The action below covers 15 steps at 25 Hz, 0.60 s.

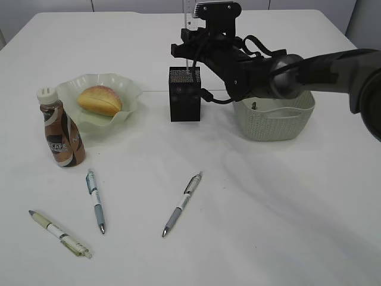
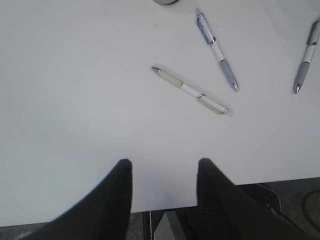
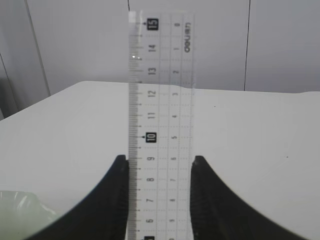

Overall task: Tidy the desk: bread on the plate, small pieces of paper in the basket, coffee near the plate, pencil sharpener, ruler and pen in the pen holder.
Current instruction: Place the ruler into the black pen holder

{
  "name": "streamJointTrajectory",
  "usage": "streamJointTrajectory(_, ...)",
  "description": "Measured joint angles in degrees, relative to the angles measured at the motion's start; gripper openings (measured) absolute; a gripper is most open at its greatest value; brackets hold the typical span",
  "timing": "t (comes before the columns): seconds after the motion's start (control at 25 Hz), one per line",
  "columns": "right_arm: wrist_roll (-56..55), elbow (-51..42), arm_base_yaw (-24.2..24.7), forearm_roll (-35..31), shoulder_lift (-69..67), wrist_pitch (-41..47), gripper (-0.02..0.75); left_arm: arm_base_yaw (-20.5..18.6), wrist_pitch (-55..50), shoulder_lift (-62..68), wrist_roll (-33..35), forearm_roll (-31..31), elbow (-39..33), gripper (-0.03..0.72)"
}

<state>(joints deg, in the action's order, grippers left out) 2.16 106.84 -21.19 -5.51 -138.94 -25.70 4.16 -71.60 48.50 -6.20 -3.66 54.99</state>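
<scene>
Above the pen holder (image 1: 185, 94) we hold the ruler (image 3: 160, 125) upright, clamped between the right gripper's (image 3: 159, 200) fingers, while our left gripper (image 2: 164, 197) hangs empty, fingers apart, over the desk (image 2: 75, 100) near three pens.

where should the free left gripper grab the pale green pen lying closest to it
Take the pale green pen at mid-barrel, around the white band, coming straight down. It lies flat on the desk at a slant with bare surface on both sides, so turn the open left gripper until its fingers straddle the barrel crosswise. The neighbouring blue-grip pen lies well apart.
</scene>
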Motion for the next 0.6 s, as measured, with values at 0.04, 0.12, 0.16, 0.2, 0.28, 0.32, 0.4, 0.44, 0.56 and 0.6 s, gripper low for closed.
streamJointTrajectory(0.04, -0.1, 1.0, 0.0, 0.1, -0.7, 0.3, 0.252, 0.0, 0.0, 0.0, 0.0, 0.0, 0.0, 0.309)
streamJointTrajectory(0.12, -0.2, 3.0, 0.0, 0.1, -2.2, 1.4, 0.253, 0.0, 0.0, 0.0, 0.0, 0.0, 0.0, 0.308)
streamJointTrajectory(0.16, -0.2, 3.6, 0.0, 0.1, -2.9, 1.7, 0.252, 0.0, 0.0, 0.0, 0.0, 0.0, 0.0, 0.308)
streamJointTrajectory(0.2, -0.2, 3.9, 0.0, 0.1, -3.2, 1.9, 0.253, 0.0, 0.0, 0.0, 0.0, 0.0, 0.0, 0.308)
streamJointTrajectory(0.28, -0.2, 4.1, 0.0, 0.1, -3.4, 2.3, 0.253, 0.0, 0.0, 0.0, 0.0, 0.0, 0.0, 0.308)
streamJointTrajectory(0.32, -0.2, 4.2, 0.0, 0.1, -3.4, 2.3, 0.253, 0.0, 0.0, 0.0, 0.0, 0.0, 0.0, 0.308)
streamJointTrajectory(0.4, -0.3, 4.4, 0.0, 0.4, -3.4, 2.3, 0.253, 0.0, 0.0, 0.0, 0.0, 0.0, 0.0, 0.308)
streamJointTrajectory(0.44, -0.3, 4.4, 0.0, 0.7, -3.4, 2.5, 0.253, 0.0, 0.0, 0.0, 0.0, 0.0, 0.0, 0.308)
streamJointTrajectory(0.56, -0.3, 4.4, 0.0, 1.6, -3.5, 2.7, 0.253, 0.0, 0.0, 0.0, 0.0, 0.0, 0.0, 0.308)
streamJointTrajectory(0.6, -0.3, 4.4, 0.0, 1.9, -3.5, 2.9, 0.252, 0.0, 0.0, 0.0, 0.0, 0.0, 0.0, 0.308)
